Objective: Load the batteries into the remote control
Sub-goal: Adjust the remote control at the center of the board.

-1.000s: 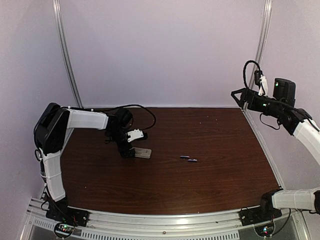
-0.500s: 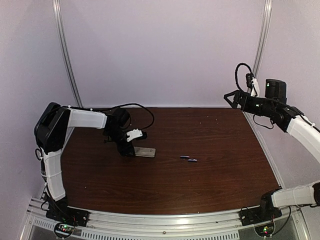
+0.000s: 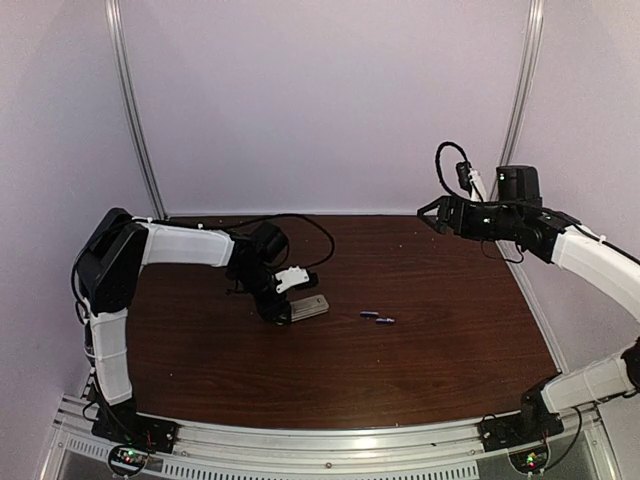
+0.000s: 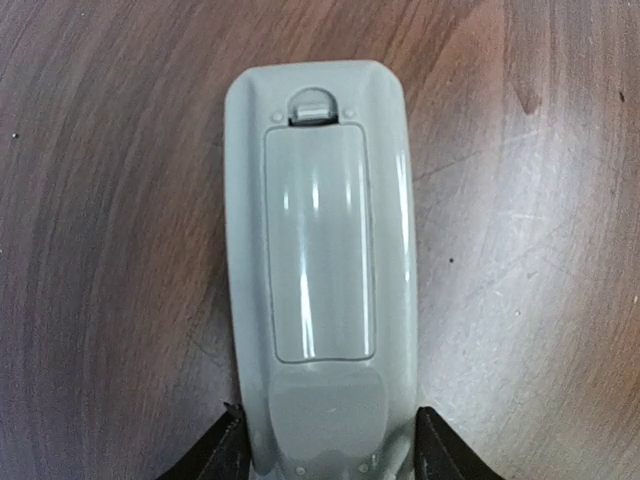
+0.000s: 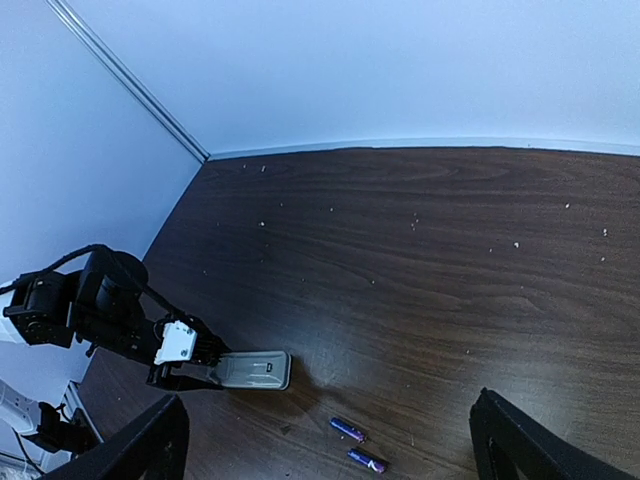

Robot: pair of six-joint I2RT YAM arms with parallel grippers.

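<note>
The remote control (image 3: pixel 309 307) lies back-up on the dark wooden table, left of centre. In the left wrist view the remote control (image 4: pixel 320 250) shows its grey-beige back with the battery cover in place. My left gripper (image 3: pixel 286 313) is closing on its near end, with one finger at each side (image 4: pixel 330 455). The two purplish batteries (image 3: pixel 377 318) lie side by side on the table just right of the remote, and they also show in the right wrist view (image 5: pixel 357 445). My right gripper (image 3: pixel 428 214) is open and empty, high above the back right of the table.
The table's right edge (image 3: pixel 527 290) runs along a metal rail. The left arm's black cable (image 3: pixel 310 228) loops over the table behind the remote. Small pale crumbs (image 5: pixel 415 222) dot the far part of the table.
My left gripper has slid the remote to the right, toward the batteries, and turned it a little. My right arm has swung left from the wall, out over the table.
</note>
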